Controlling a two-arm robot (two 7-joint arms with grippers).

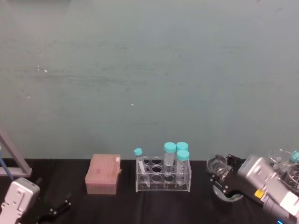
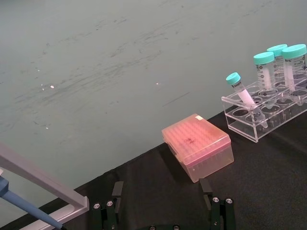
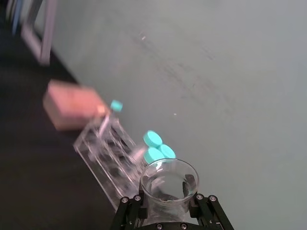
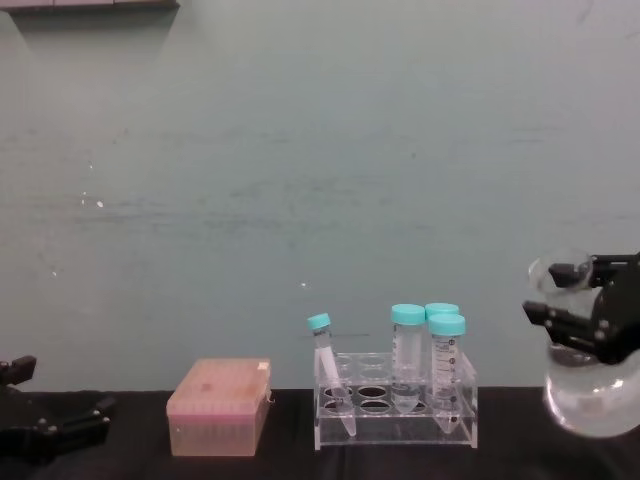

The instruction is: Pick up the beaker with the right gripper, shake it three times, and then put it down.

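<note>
Right gripper [image 3: 165, 205], black with flat bar jaws: clamped on the neck of the clear glass conical beaker [image 3: 169, 184], at the right end of the black tabletop [image 1: 201, 205] (base contact cannot be told). Near it to the left: clear acrylic rack [image 1: 163, 181] of teal-capped tubes [image 1: 170, 149]. Farther left: pink translucent box [image 1: 103, 173]. Left gripper [image 2: 161, 184]: jaws spread, low at the left edge.

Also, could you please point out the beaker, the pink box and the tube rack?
beaker [image 4: 590, 400]: chest view, its wide glass base.
pink box [image 1: 103, 170]: head view, its lid.
tube rack [image 1: 163, 185]: head view, its clear front wall.
</note>
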